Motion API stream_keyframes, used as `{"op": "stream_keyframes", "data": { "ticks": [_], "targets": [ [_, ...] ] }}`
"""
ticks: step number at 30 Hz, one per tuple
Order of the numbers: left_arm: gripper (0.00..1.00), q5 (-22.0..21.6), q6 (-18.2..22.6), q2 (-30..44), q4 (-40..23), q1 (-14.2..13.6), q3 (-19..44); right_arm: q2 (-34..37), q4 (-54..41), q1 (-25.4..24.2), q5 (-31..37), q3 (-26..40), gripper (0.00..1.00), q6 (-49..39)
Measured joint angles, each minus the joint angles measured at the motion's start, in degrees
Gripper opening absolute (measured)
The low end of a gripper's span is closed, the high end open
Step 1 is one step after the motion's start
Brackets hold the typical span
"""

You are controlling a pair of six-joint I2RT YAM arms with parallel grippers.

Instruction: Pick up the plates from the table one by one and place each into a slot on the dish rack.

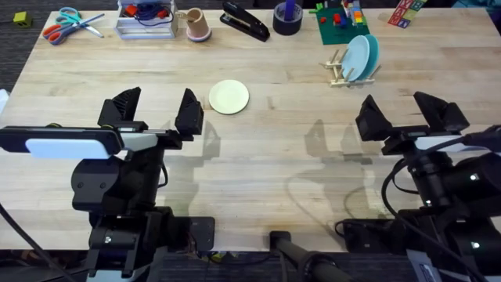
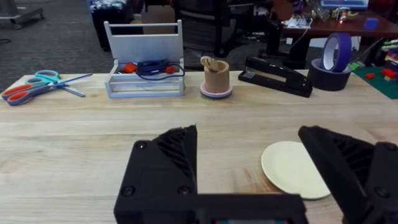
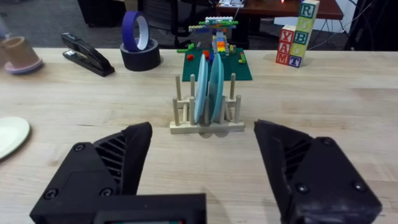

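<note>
Left gripper [image 1: 156,110] open, empty, just short of cream plate [image 1: 229,97] lying flat (still to rack). Right gripper [image 1: 407,113] open. Blue plate [image 1: 358,56] already slotted in dish rack [image 1: 341,72].

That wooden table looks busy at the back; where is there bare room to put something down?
The wide middle strip of the table is bare, between the cream plate and the dish rack and down toward both arms. The far edge is crowded: scissors, wire tray, cup, stapler, tape roll, green board.
</note>
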Motion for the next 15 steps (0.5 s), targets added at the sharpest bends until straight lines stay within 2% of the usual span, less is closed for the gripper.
{"op": "stream_keyframes", "data": {
  "ticks": [15],
  "targets": [
    [0.995, 0.0, 0.07, 0.0, -0.65, 0.0, 0.0, 0.04, -0.97, 0.0, -0.07, 0.09, 0.994, 0.05]
  ]
}}
